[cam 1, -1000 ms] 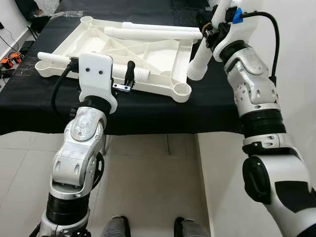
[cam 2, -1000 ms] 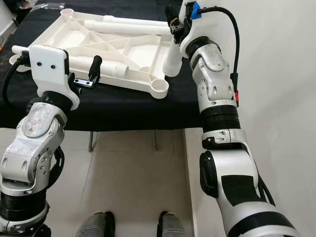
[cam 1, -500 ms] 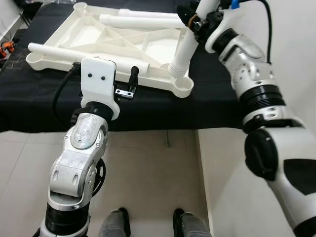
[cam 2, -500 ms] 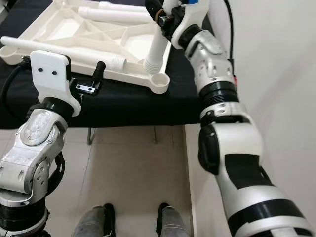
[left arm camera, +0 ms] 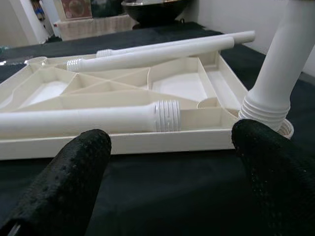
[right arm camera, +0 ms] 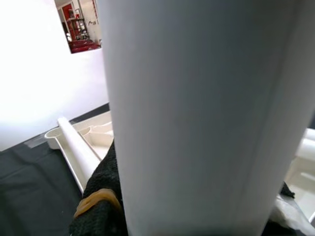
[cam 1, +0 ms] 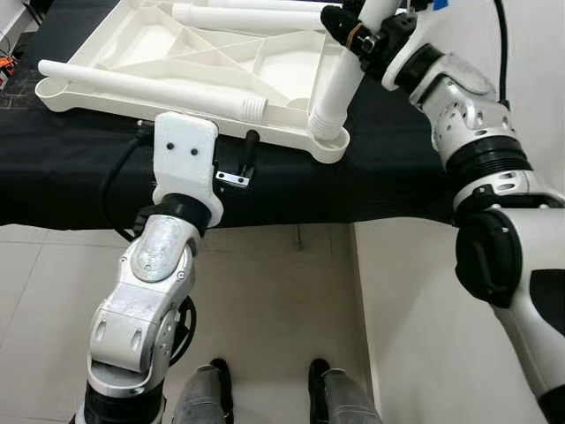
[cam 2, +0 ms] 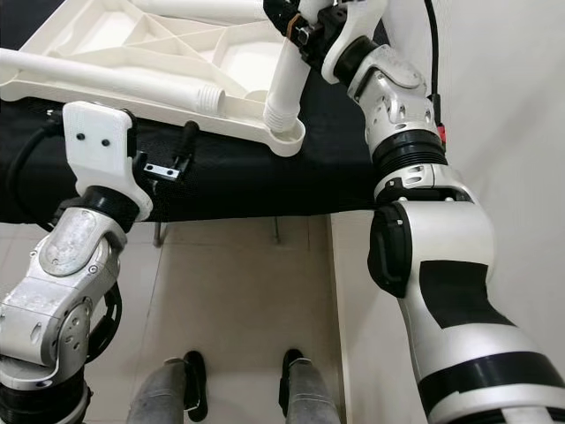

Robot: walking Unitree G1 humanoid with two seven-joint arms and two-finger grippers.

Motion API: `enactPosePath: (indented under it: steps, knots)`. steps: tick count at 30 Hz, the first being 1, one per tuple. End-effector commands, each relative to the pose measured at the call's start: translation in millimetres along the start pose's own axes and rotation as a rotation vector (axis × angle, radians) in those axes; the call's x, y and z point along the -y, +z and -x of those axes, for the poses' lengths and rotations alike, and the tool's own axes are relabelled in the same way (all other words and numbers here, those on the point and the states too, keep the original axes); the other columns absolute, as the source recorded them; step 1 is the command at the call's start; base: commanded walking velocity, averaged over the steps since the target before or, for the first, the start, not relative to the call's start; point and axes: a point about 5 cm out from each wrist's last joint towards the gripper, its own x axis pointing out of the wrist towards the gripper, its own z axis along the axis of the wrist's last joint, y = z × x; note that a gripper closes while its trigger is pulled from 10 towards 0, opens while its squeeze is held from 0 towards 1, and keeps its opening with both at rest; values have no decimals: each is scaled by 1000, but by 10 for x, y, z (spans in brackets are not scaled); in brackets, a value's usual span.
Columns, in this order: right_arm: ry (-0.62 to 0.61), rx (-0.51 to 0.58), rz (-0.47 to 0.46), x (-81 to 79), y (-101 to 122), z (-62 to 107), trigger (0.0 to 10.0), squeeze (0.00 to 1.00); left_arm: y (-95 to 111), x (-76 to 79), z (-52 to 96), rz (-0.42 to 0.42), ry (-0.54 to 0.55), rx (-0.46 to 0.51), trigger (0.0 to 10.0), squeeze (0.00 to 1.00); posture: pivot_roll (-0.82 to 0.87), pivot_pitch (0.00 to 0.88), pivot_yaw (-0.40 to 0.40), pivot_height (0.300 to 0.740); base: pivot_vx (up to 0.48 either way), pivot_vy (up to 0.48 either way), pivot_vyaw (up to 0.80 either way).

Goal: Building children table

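Our right pincer is grasping a white table leg, tilted, its threaded end resting at the corner socket of the upturned white tabletop lying on the black-draped worktop. Our left pincer, released with fingers spread, is hovering just before the tabletop's near edge, where a second leg is lying across the frame.
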Motion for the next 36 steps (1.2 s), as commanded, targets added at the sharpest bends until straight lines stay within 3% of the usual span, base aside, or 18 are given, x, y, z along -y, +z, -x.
enactPosePath:
  steps: [1, 11, 20, 26, 28, 36]
  knots:
    - [19, 8, 37, 23, 67, 20, 10000, 0, -4, 9, 50, -2, 1, -7, 10000, 0, 95, 330, -58, 740, 0, 0, 0]
    - [105, -109, 145, -37, -139, 53, 10000, 0, 8, 37, 74, 0, -5, -11, 10000, 0, 95, 320, -57, 740, 0, 0, 0]
    - [173, -191, 146, -50, -238, 99, 10000, 0, 8, 31, 78, 0, 0, -13, 10000, 0, 93, 318, -59, 740, 0, 0, 0]
    - [228, -216, 69, -103, -336, 108, 10000, 0, 10, 47, 76, 4, 0, -12, 10000, 0, 87, 316, -60, 740, 0, 0, 0]
    - [258, -183, -24, -156, -379, 91, 10000, 0, 8, 44, 78, 4, 5, -16, 10000, 0, 85, 316, -60, 740, 0, 0, 0]
    - [312, -147, -123, -249, -445, 62, 10000, 0, 12, 33, 82, 2, 5, -15, 10000, 0, 86, 315, -60, 740, 0, 0, 0]
